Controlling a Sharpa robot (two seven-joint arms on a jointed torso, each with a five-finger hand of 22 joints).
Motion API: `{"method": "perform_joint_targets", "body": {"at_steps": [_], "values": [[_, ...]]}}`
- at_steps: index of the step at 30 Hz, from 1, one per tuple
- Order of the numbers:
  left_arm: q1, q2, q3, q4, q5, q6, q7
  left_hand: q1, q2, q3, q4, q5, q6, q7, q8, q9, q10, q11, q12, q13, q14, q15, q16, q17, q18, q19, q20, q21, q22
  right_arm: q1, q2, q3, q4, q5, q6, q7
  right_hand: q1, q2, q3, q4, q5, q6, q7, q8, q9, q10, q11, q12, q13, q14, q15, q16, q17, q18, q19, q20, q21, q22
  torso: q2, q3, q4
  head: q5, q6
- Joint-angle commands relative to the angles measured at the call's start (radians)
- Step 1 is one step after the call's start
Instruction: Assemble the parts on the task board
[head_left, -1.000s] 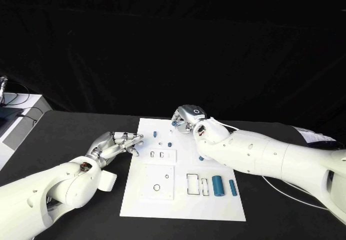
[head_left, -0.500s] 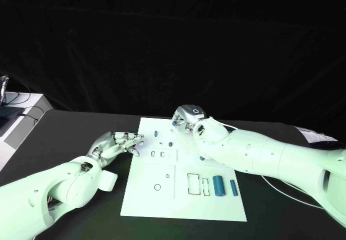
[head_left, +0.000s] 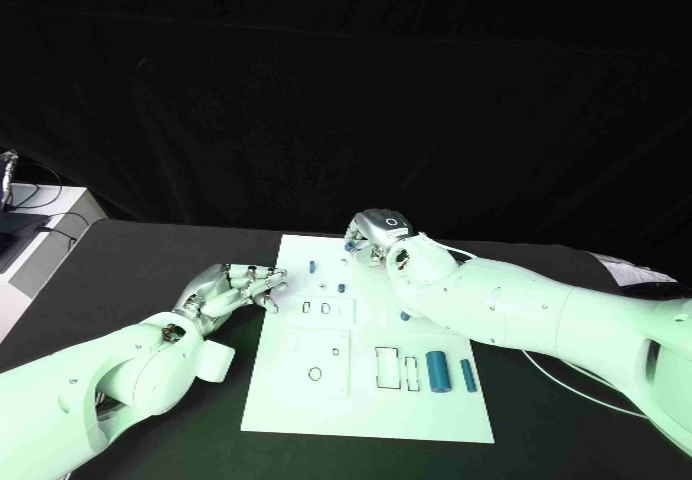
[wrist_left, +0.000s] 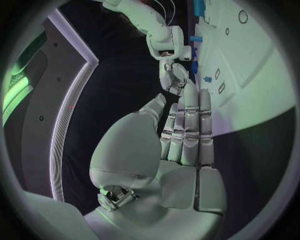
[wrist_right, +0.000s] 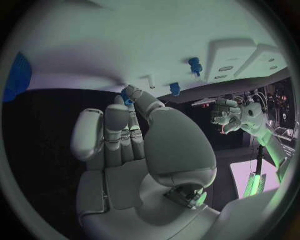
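Viewing the black desk (head_left: 159, 250) from above, I see the white task board (head_left: 368, 400) at its middle. My left hand (head_left: 231, 287) hovers just beside the board's left edge, fingers loosely curled, holding nothing. My right hand (head_left: 378, 235) sits at the board's far edge; its fingertip (wrist_right: 132, 92) touches a small blue part (wrist_right: 127, 98) there, though I cannot tell whether it pinches it. Two blue cylinders (head_left: 450, 372) lie on the board's near right portion.
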Motion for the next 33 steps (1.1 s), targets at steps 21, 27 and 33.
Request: {"method": "perform_joint_targets", "body": {"at_steps": [21,27,33], "values": [[0.001,-0.001,0.001,-0.005,-0.004,0.017,0.003,-0.006,-0.005,0.005,-0.003,-0.005,-0.01,-0.002,-0.003,0.001,-0.006,0.002,-0.001,-0.001,0.001,0.002,0.006,0.0,0.014,-0.003,0.0,0.006,-0.003,0.005,-0.117,0.002,0.118,0.098,-0.061,0.03,0.087,-0.103,-0.184,0.142,-0.014,-0.185,0.024,-0.006,-0.008,-0.169,0.045,0.005,0.002,-0.001,0.035,-0.014,-0.03,0.044,0.07,0.034,-0.079,0.123,0.001,0.0064,-0.0068,0.003,0.01],[0.001,-0.001,0.001,-0.008,-0.004,0.018,0.004,-0.006,-0.005,0.005,-0.003,-0.005,-0.01,-0.002,-0.003,0.001,-0.006,0.002,-0.001,-0.001,0.001,0.002,0.006,0.0,0.014,-0.003,0.0,0.006,-0.003,0.016,-0.237,0.012,0.246,0.239,-0.064,0.069,0.065,-0.089,-0.155,0.132,0.034,-0.136,0.038,-0.004,-0.007,-0.064,0.026,0.008,0.004,-0.002,0.023,-0.003,-0.029,0.033,0.071,0.025,-0.05,0.132,-0.001,0.0121,-0.015,0.004,0.017],[0.001,-0.001,0.001,-0.007,-0.004,0.019,0.004,-0.006,-0.005,0.005,-0.003,-0.005,-0.01,-0.002,-0.003,0.001,-0.006,0.002,-0.001,-0.001,0.001,0.002,0.006,0.0,0.014,-0.003,0.0,0.006,-0.003,0.027,-0.342,0.016,0.321,0.323,-0.011,0.08,0.067,-0.085,-0.24,0.107,0.082,-0.148,0.031,0.001,-0.006,0.078,-0.04,0.148,0.154,0.002,-0.023,0.005,-0.017,0.001,0.072,-0.024,0.015,0.148,-0.002,0.0176,-0.0268,0.002,0.025]]}}
